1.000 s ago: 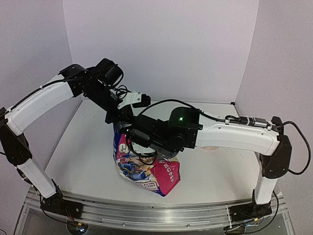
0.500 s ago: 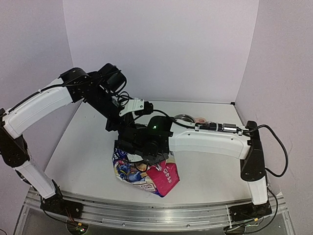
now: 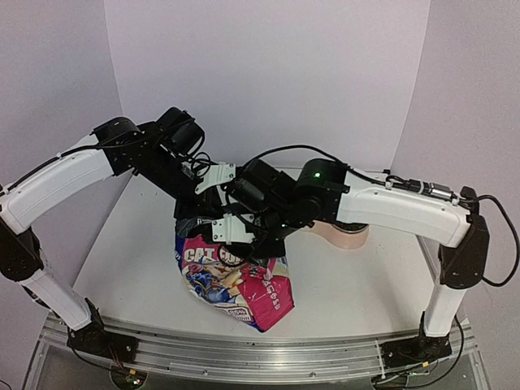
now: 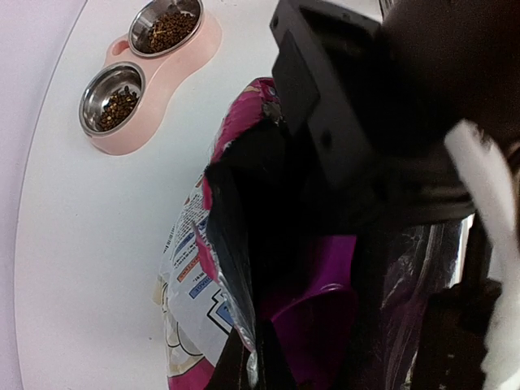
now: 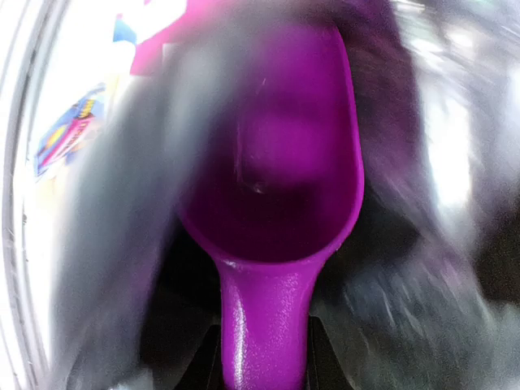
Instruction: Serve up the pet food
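Currently holds pouch upright at centre of the top view, mouth spread open. Grips the pouch rim with left gripper, jaws fully shut on the foil at the bottom edge of the left wrist view. Grips the handle of scoop with right gripper, closed around it, blade down inside the pouch mouth. Cannot confirm any load in the blade: right wrist view blurred, apparently bare plastic.

Finds kibble in both bowls of feeder, upper left of the left wrist view, well apart from the pouch; shallow in each. Presumes the main stock inside the pouch, hidden from every view.

Judged step: dipping for a scoopful.

Hazards from here:
- Pouch tip-over onto worktop. Cause: sideways or downward push of the blade against the soft wall.
- Loss of the open mouth. Cause: rim slip out of the left clamp under drag from the scoop.
- Arm contact. Cause: both wrists crowded together above the pouch in the top view; avoid any wide swing on withdrawal.
- Spillage on the way to the feeder. Cause: tilted blade, overfill, or a snag on the rim at exit.
- Handle rotation in the right grip. Cause: a narrow hold under load.
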